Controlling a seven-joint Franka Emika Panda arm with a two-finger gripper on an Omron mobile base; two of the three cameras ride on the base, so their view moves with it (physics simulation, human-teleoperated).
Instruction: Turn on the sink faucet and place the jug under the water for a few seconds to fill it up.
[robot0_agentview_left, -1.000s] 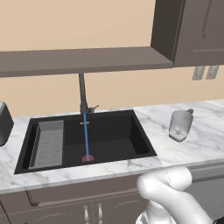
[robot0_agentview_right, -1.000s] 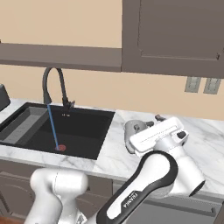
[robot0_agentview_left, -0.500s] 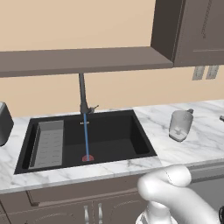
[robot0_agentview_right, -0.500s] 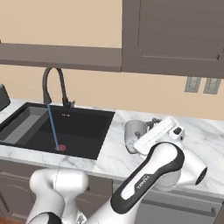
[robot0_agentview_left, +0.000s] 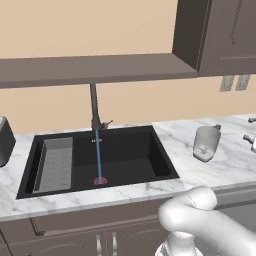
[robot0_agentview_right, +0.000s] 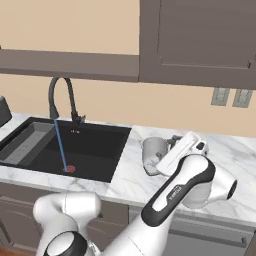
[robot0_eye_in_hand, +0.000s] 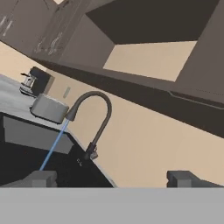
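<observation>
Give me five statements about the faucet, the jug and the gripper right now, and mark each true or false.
1. Water is running from the sink faucet. True.
2. The jug stands inside the sink. False: it stands on the counter to the right of the basin.
3. The gripper has its jaws shut on the jug. False: in the hand view the jaws stand wide apart with nothing between them.
4. The stream lands at the red drain. True.
5. The jug is lying on its side. False: it stands upright, its darker top uppermost.
</observation>
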